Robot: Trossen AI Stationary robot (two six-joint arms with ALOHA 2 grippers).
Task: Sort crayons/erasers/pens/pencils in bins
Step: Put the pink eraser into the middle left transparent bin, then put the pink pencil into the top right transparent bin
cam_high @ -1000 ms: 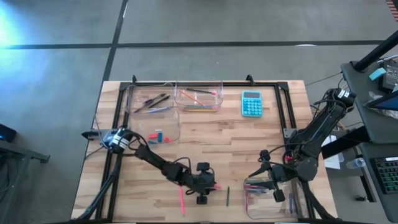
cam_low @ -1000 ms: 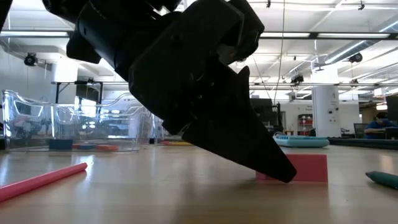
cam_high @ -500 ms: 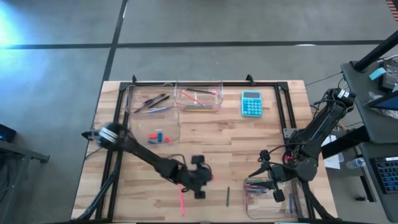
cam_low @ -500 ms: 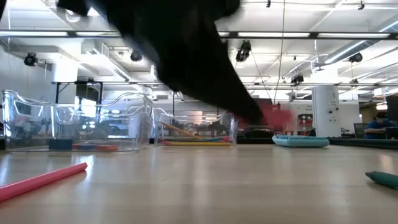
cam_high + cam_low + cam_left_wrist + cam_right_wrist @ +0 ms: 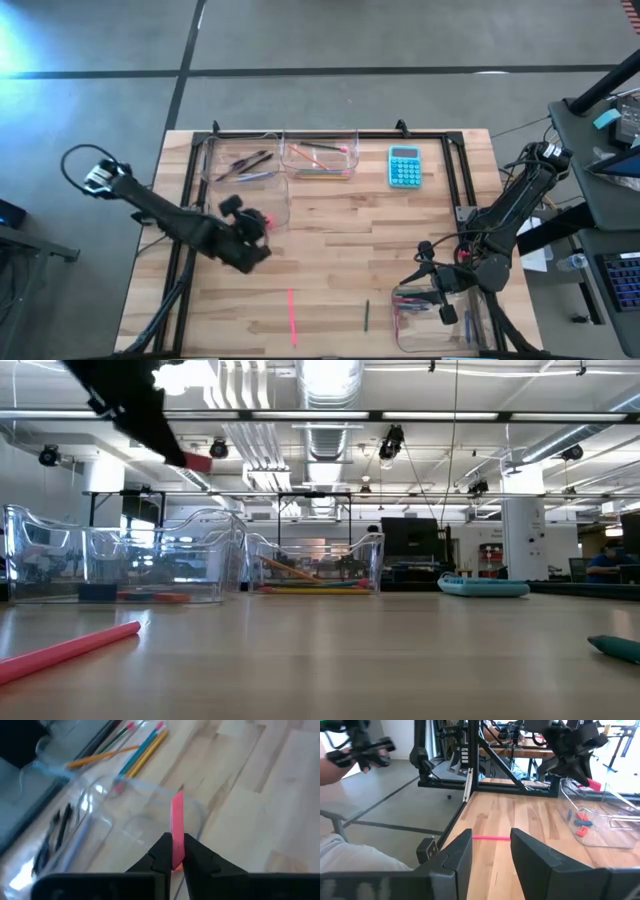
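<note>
My left gripper (image 5: 255, 222) is shut on a pink eraser (image 5: 177, 820) and hangs over the near edge of the clear bin (image 5: 270, 195) that holds erasers (image 5: 581, 830). The held eraser also shows high up in the low view (image 5: 198, 462). My right gripper (image 5: 490, 851) is open and empty at the table's near right, beside a clear bin (image 5: 440, 312) holding coloured sticks. A pink stick (image 5: 292, 318) and a dark green stick (image 5: 366, 315) lie on the table near its front edge. My left gripper pinches the pink eraser between its two fingers (image 5: 161, 851), on its flat sides near one end (image 5: 176, 854). The rest of the eraser sticks out past the fingertips. The fingers slant down from the table's left. The eraser is lifted clear, above the bin.
Two more clear bins stand at the far edge, one with dark pens (image 5: 245, 160) and one with pencils (image 5: 320, 158). A turquoise calculator (image 5: 404, 165) lies at the far right. A black frame (image 5: 330, 134) rims the table. A person's hand (image 5: 340, 760) shows beyond the table.
My left gripper has risen from the table's near middle with the pink eraser and swung toward the far left, over the erasers' bin. The eraser, which lay on the table, is now lifted clear. The gripper has closed on it.
</note>
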